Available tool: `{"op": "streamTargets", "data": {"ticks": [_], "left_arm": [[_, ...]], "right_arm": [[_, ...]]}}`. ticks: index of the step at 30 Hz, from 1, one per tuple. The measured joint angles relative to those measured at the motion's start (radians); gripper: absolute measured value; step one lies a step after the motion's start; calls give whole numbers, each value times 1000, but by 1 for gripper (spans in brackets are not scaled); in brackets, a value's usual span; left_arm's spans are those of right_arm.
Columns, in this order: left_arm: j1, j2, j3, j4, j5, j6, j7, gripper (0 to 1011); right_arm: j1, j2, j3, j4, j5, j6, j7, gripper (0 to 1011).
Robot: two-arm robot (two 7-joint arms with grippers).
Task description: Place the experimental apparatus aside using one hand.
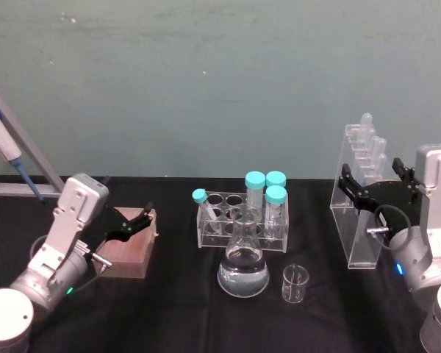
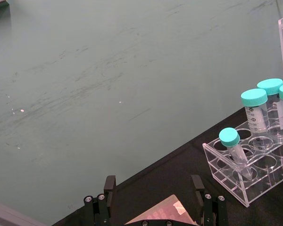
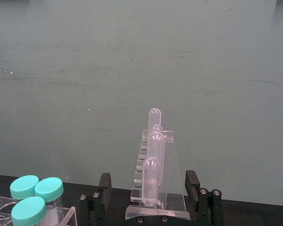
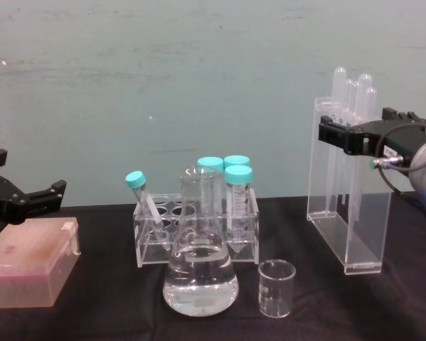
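Your right pincer [image 1: 373,176] gapes wide and grips nothing. Its jaws straddle the upper part of the test tube rack at the right of the surface [image 1: 169,309], likely so the narrow frame lifts upright. The flask [image 1: 243,268] and beaker [image 1: 295,284] sit near centre, well left. Your left pincer [image 1: 136,220] hangs open over the box [image 1: 128,254].
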Motion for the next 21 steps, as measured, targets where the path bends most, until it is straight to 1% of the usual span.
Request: {"op": "streamTargets", "data": {"ticks": [21], "left_arm": [[0,0,0,0,0,0,0,1000]], "right_arm": [[5,2,0,4,3,-10,6,1000]]}}
